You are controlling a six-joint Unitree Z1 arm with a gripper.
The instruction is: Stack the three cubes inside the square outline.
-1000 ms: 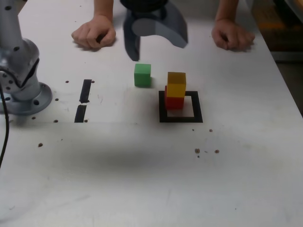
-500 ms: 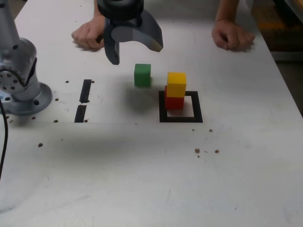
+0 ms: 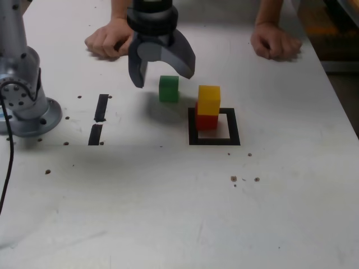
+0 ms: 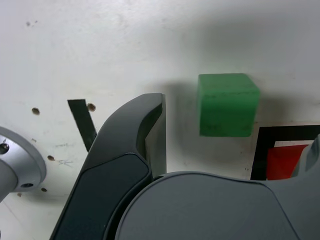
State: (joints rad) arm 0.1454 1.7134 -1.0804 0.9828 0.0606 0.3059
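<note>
We see our gripper (image 3: 162, 72), jaws spread wide and empty, hovering just above the green cube (image 3: 169, 88), which sits beside the square outline (image 3: 213, 139).

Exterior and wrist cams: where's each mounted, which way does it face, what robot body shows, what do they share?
Exterior view: off the arm, at the table's near edge, looking across and down at the open pincer, the yellow cube on the red cube in the square outline, the arm base, and a person's hands at the far edge.
Wrist view: on the wrist, facing down at the table; both pincer fingers show, the right one partly cut off.
Shared: the green cube, the outline, the red cube.
</note>
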